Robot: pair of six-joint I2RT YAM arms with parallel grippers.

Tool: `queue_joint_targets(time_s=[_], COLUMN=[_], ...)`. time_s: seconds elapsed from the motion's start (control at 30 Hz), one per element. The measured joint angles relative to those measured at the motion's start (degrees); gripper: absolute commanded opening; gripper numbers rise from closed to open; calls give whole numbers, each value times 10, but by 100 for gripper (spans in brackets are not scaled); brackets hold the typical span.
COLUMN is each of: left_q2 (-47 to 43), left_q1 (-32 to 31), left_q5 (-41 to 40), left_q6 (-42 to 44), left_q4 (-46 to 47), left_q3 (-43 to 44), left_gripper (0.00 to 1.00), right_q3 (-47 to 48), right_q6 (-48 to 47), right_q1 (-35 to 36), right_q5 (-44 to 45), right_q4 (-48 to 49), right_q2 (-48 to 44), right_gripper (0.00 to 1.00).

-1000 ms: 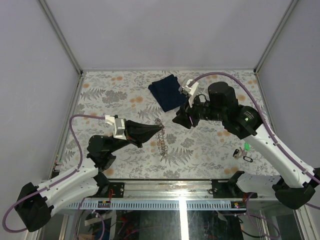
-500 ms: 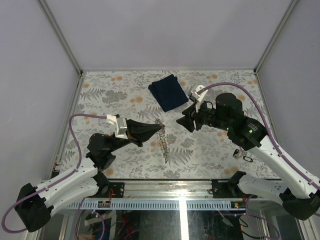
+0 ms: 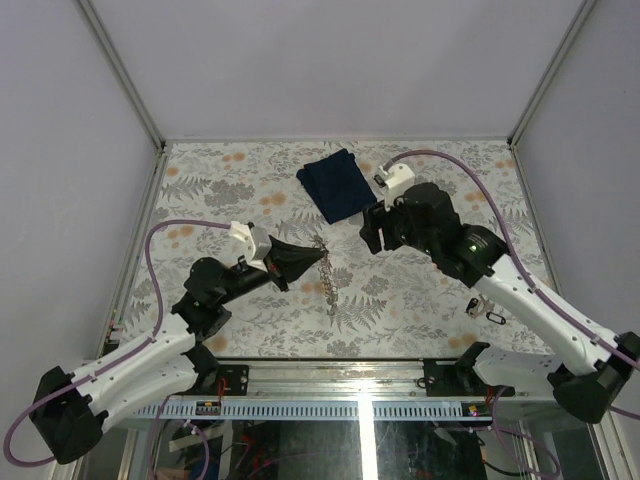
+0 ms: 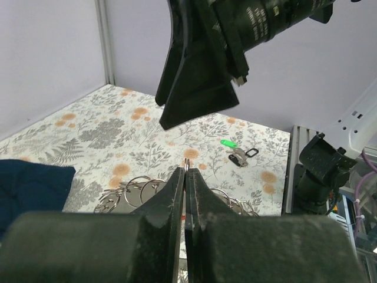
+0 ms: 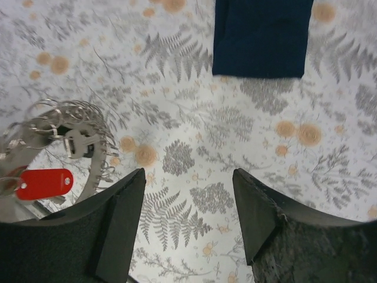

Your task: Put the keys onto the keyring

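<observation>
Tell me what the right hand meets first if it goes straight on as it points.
The right hand, open, would probably reach bare table first; the keyring sits off to one side, the blue cloth farther ahead. Depth is unclear.

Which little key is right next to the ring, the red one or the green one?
The red key. It lies right against the silvery coils of the keyring, while the green key lies well away from the ring.

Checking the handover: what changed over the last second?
Right gripper opened wider and drew back slightly from the keyring, holding nothing. Left gripper stayed shut on the keyring; cloth and loose keys unmoved.
</observation>
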Motion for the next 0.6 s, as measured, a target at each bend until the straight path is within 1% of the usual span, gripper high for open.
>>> queue_joint_targets(time_s=[0.07,0.13,0.23,0.37,0.43,0.47,0.6], left_q2=[2,5,12,28,38,42,53], left_q1=[2,2,4,5,5,6,7], left_q5=[-6,-13,-22,-35,-40,-42,-44], left_q6=[3,5,7,8,9,9,9], left_q4=[-8,-15,-26,-55,-68,-72,-76], left_q3=[0,0,1,22,37,42,48], left_gripper=[0,0,0,0,0,0,0], right_q3=[6,19,24,-5,-22,-23,-55], right_q6=[20,34,57,110,152,155,226], right_q1=[-3,-7,-10,-22,-47,-61,-150], right_q5=[5,2,1,26,46,48,85], right_q4=[-20,-37,-45,-25,-19,-19,-17], right_q2=[30,68,115,121,122,122,122], right_gripper=[76,76,84,90,93,94,96])
